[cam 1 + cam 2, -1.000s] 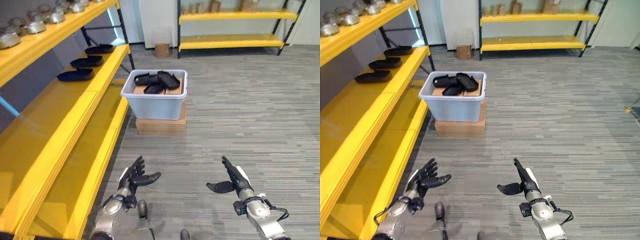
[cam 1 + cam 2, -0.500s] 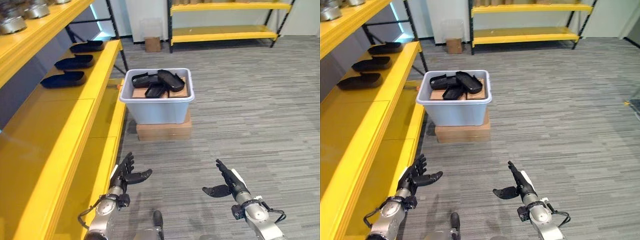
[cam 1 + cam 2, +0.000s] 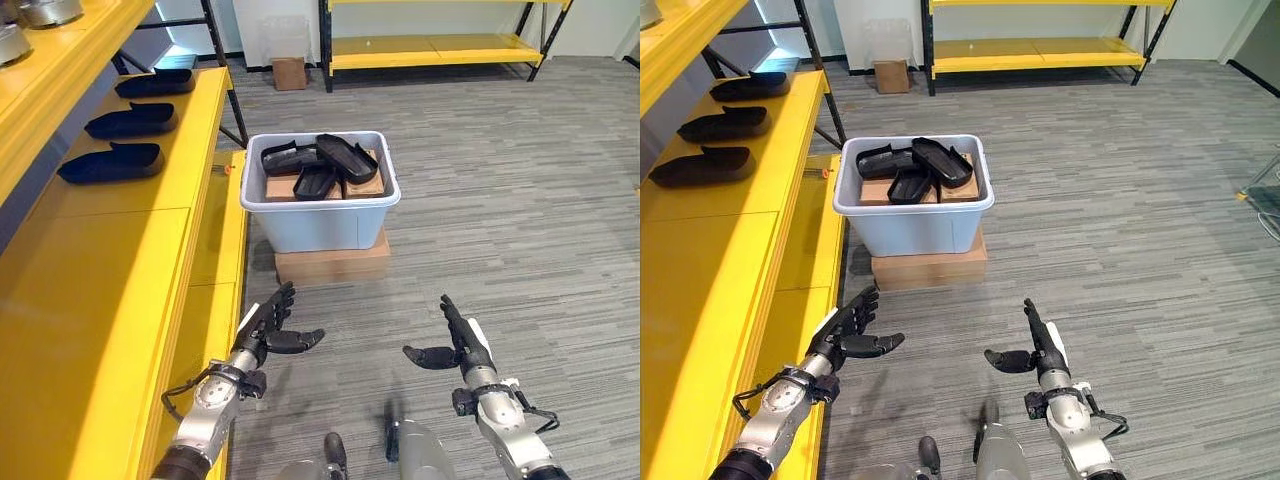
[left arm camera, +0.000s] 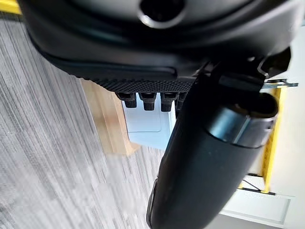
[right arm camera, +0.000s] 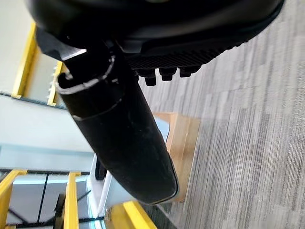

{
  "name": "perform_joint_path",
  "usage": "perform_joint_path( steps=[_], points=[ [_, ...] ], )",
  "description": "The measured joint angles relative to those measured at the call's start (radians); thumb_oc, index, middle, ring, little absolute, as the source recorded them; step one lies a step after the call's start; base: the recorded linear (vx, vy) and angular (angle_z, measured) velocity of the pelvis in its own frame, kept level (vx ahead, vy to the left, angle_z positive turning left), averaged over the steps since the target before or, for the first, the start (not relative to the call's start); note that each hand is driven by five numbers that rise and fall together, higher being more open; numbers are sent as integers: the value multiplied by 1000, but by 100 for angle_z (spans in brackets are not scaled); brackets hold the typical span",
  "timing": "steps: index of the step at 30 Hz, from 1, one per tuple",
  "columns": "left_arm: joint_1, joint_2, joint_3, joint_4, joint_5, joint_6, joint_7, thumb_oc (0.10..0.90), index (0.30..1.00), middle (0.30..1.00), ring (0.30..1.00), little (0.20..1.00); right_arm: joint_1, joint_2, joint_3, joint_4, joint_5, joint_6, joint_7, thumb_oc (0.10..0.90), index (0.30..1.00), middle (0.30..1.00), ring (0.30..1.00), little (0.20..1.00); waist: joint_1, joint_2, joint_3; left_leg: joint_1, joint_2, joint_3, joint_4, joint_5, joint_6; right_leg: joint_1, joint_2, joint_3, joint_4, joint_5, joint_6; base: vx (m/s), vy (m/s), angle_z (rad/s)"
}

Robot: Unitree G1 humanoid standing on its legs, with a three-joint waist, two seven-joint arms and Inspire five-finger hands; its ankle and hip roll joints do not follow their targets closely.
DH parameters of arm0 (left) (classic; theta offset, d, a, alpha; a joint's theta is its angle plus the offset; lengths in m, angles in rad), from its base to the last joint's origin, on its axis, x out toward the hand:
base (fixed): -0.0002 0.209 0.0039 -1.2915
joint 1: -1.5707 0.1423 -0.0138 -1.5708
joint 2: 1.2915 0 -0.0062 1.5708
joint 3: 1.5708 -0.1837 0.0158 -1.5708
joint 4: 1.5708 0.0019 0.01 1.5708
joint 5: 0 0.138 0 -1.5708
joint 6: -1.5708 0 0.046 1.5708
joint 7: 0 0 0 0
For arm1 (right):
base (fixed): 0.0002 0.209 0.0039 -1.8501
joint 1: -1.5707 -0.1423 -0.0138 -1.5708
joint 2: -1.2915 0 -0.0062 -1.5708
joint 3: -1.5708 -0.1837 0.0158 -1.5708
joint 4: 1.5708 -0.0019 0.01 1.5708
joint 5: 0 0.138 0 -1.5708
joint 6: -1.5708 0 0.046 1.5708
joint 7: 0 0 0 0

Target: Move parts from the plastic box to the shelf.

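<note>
Since a second ago the whole picture has shifted, so the camera has moved: the plastic box (image 3: pixel 320 190) still sits in the upper middle of the frame, only a little larger, and the far shelving has slid partly off the top edge. Both hands have kept their pose throughout, low in the frame and holding nothing. The left hand (image 3: pixel 268 330) hovers at lower left with fingers straight and fanned and the thumb stuck out sideways; the right hand (image 3: pixel 452 342) hovers at lower right, fingers straight and pointing up the frame, thumb out toward the middle. The black parts (image 3: pixel 318 165) lie heaped in the box on top of brown blocks, some tilted against each other, one leaning up near the right rim. The box rests on a flat cardboard carton (image 3: pixel 332 265), whose front edge juts out a little below the box's wall. Along the left side of the frame runs the yellow shelf (image 3: pixel 120 260), its long edge just beside the box's left rim and close to the left hand. Three more black parts (image 3: pixel 110 162) lie in a row on it at upper left, well apart from its broad bare stretch lower down. Between the hands and the carton, and to the right of the box, lies open grey floor (image 3: pixel 520 230).
</note>
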Motion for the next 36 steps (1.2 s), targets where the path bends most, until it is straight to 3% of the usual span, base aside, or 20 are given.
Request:
perform_joint_path(
  steps=[3, 6, 7, 8, 9, 12, 18, 23, 24, 26, 27, 29, 32, 35, 36],
  points=[
    [9, -6, -50, 0, 1, 10, -16, 900, 1000, 1000, 1000, 1000, 29, 0, -24, 0, 0, 2, -1, 900, 1000, 1000, 1000, 1000, -14, -2, 16, 30, -21, -37, 8, -30, 3, 0, -2, 48, -47, 49, -19, 363, -360, 46],
    [30, -14, -74, 1, 0, 9, -45, 900, 1000, 1000, 1000, 1000, 30, -1, -17, 0, 0, 5, -7, 900, 1000, 1000, 1000, 1000, -33, -11, 11, 47, -25, -109, 13, -50, -28, 47, 25, 90, 40, 89, -31, 426, -407, 67],
    [37, -13, -86, 3, 0, 9, -45, 900, 1000, 1000, 1000, 1000, 26, -1, -14, -2, 0, 5, -14, 900, 1000, 1000, 1000, 1000, -36, -12, 10, 59, -25, -132, 14, -57, -38, 87, 29, 91, 56, 100, -45, 324, -328, 52],
    [38, -10, -96, 2, -2, 8, -43, 900, 1000, 1000, 1000, 1000, 16, -4, -6, -2, 0, 6, -17, 900, 1000, 1000, 1000, 1000, -33, -11, 10, 70, -19, -143, 14, -71, -61, 103, 33, 91, 74, 166, -66, 266, -259, 39],
    [36, -16, -98, 4, -10, 9, -40, 900, 1000, 1000, 1000, 1000, -2, -12, 3, 0, 0, 7, -16, 900, 1000, 1000, 1000, 1000, -34, 4, 11, 71, 0, -144, 15, -83, -75, 101, 49, 80, 101, 176, -91, 171, -155, 19],
    [5, -15, -106, -3, -37, 9, -45, 900, 1000, 1000, 1000, 1000, -54, -39, 18, 0, 0, 8, -18, 900, 1000, 1000, 1000, 1000, -39, 12, 9, 64, 43, -115, 30, -68, -108, 100, 78, 49, 128, 134, -141, 198, -191, 16],
    [-48, -50, -102, -1, -38, 7, -39, 900, 1000, 1000, 1000, 1000, -95, -76, 6, 0, -3, 2, -24, 900, 1000, 1000, 1000, 1000, -69, 11, 10, 70, 92, -78, 145, -80, -130, 139, 104, 8, 223, -16, -161, 257, -226, 21],
    [-46, -61, -105, -1, -37, 8, -40, 900, 1000, 1000, 1000, 1000, -72, -84, 3, 1, -17, 8, -25, 900, 1000, 1000, 1000, 1000, -101, 14, 7, 4, 142, -14, 285, -91, -151, 148, 110, -49, 266, -73, -193, 190, -191, 34],
    [-46, -62, -105, 0, -37, 8, -41, 900, 1000, 1000, 1000, 1000, -58, -81, -9, 0, -17, 9, -32, 900, 1000, 1000, 1000, 1000, -113, 20, 2, -34, 168, 15, 363, -100, -163, 149, 111, -82, 269, -82, -207, 86, -119, 55],
    [-44, -62, -104, 1, -37, 8, -38, 900, 1000, 1000, 1000, 1000, -43, -79, -20, 0, -17, 14, -42, 900, 1000, 1000, 1000, 1000, -108, 25, -2, -83, 187, 27, 454, -103, -163, 148, 119, -98, 284, -94, -224, 159, -100, 34],
    [-38, -62, -104, 3, -37, 8, -35, 900, 1000, 1000, 1000, 1000, -42, -80, -22, 0, -17, 14, -47, 900, 1000, 1000, 1000, 1000, -99, 28, -5, -112, 175, 12, 471, -130, -172, 150, 126, -93, 289, -103, -225, 244, -63, -17],
    [-19, -61, -100, 1, -38, 7, -34, 900, 1000, 1000, 1000, 1000, -45, -78, -22, -2, -17, 16, -61, 900, 1000, 1000, 1000, 1000, -68, 30, -6, -118, 137, -11, 390, -156, -166, 157, 135, -74, 278, -92, -226, 190, -14, -30],
    [23, -61, -93, 2, -38, 1, -16, 900, 1000, 1000, 1000, 1000, -25, -64, -22, -24, -17, 35, -126, 900, 1000, 1000, 1000, 1000, -52, 32, -9, -153, 136, 25, 191, -116, -157, 203, 158, -73, 232, -93, -218, 226, 43, -6],
    [85, -60, -82, 7, -38, -39, -5, 900, 1000, 1000, 1000, 1000, -17, -46, -22, -25, -18, 36, -218, 900, 1000, 1000, 1000, 1000, -11, 34, -10, -178, 173, 8, -60, 43, -181, 249, 190, -32, 197, -94, -219, 370, 65, -43],
    [111, -60, -59, 13, -38, -58, 4, 900, 1000, 1000, 1000, 1000, -16, -31, -22, -25, -18, 35, -249, 900, 1000, 1000, 1000, 1000, 4, 35, -11, -182, 205, -46, -136, 94, -184, 266, 211, -3, 192, -94, -219, 278, 63, -58]
  ],
)
